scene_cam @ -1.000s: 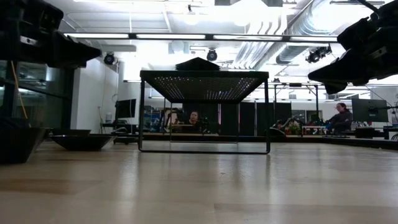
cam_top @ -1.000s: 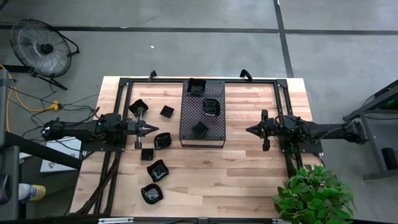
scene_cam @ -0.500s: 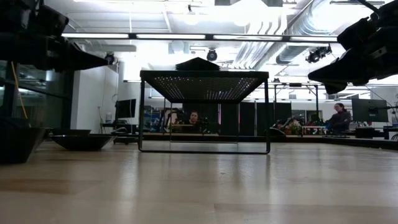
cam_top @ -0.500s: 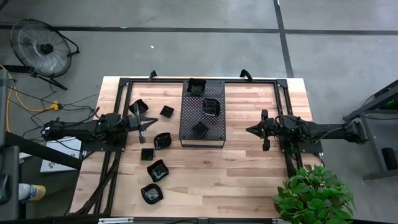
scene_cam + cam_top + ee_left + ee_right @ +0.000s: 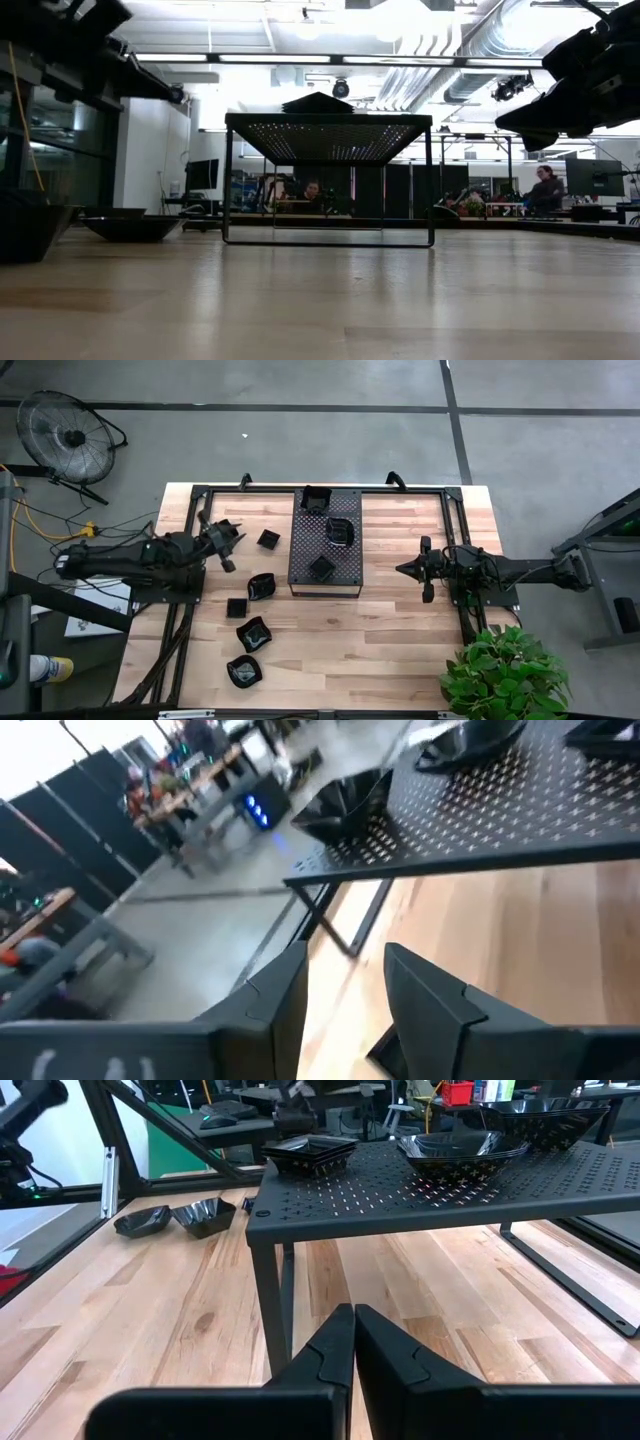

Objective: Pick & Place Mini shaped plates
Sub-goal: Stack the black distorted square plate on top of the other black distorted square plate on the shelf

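The wooden bench (image 5: 400, 630) carries a big black tray (image 5: 326, 542) with holes, standing on legs at the middle of the far edge. Three mini plates (image 5: 341, 532) sit on the tray. Six more lie on the bench by its left side. The left gripper (image 5: 228, 547) hangs above those, fingers apart and empty. The right gripper (image 5: 405, 569) waits right of the tray, fingers pressed together, empty.
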Robot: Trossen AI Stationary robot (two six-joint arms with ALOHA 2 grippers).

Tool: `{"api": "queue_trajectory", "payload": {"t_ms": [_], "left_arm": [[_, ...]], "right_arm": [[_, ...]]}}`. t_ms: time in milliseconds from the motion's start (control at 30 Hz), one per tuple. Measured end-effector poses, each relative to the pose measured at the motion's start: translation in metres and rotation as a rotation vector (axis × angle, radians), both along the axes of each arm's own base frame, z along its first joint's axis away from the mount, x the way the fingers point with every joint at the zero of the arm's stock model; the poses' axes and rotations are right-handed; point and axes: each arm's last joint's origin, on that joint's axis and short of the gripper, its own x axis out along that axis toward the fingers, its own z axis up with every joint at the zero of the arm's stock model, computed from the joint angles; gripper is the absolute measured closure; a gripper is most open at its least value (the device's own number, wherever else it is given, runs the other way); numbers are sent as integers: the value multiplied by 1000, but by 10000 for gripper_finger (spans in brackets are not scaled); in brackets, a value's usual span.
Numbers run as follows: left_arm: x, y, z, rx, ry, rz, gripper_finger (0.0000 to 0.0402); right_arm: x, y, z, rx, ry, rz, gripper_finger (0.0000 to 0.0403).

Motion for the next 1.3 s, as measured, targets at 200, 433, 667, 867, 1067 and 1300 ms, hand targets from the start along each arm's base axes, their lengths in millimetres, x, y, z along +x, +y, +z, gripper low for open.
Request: {"api": "queue_trajectory", "payload": {"t_ms": [200, 433, 667, 867, 1067, 1300], "left_arm": [[13, 4, 24, -100, 194, 24, 271], [19, 28, 14, -402, 266, -20, 271], [8, 46, -1, -638, 331, 117, 271], [9, 60, -17, -761, 442, 255, 271], [19, 70, -33, -783, 553, 345, 271], [25, 77, -44, -770, 635, 447, 271]], "right_arm": [[0, 0, 0, 0, 0, 0, 394], [0, 0, 0, 0, 0, 0, 391], [0, 0, 0, 0, 0, 0, 391], [0, 0, 0, 0, 1, 0, 391], [0, 0, 0, 0, 1, 0, 391], [0, 0, 0, 0, 1, 0, 391]]}}
